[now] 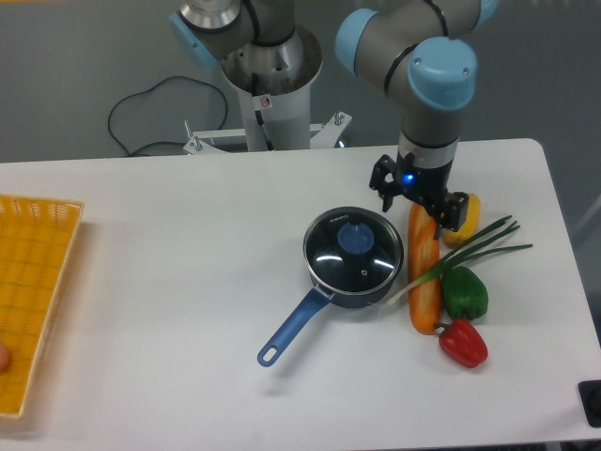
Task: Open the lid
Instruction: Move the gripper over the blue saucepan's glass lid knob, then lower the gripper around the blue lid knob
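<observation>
The lid (354, 248) is a round glass disc with a metal rim and a blue knob (354, 237) at its centre. It rests flat on a dark blue saucepan (331, 293) whose long handle points to the lower left. My gripper (419, 202) hangs above the table just right of the lid, over the top end of the orange baguette (423, 263). Its fingers are spread and hold nothing.
Right of the pan lie a yellow pepper (463, 217), a green onion (470, 248), a green pepper (465, 292) and a red pepper (464, 343). A yellow basket (28, 282) sits at the left edge. The robot base (272, 85) stands behind the table.
</observation>
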### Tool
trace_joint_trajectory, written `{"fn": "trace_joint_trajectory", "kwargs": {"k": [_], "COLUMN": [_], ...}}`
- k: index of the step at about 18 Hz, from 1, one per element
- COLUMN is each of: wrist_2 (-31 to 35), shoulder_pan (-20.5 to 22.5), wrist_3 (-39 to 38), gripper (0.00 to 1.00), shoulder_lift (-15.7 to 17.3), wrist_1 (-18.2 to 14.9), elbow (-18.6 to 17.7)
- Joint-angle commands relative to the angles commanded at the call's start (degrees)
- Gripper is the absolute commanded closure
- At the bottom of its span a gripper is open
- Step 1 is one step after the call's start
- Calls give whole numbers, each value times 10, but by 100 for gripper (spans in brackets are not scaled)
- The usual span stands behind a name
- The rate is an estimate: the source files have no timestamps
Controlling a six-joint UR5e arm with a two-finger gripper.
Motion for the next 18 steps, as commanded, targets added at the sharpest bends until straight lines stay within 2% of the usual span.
{"fn": "trace_joint_trajectory", "kwargs": {"k": [4, 11, 18], "wrist_2": [0, -1, -1], "shoulder_pan": [-5, -52, -58], "wrist_3": [-9, -80, -78], "gripper": [0, 0, 0], "shoulder_lift": [10, 4, -1], "wrist_1": [-1, 4, 5], "elbow": [-11, -11, -21]}}
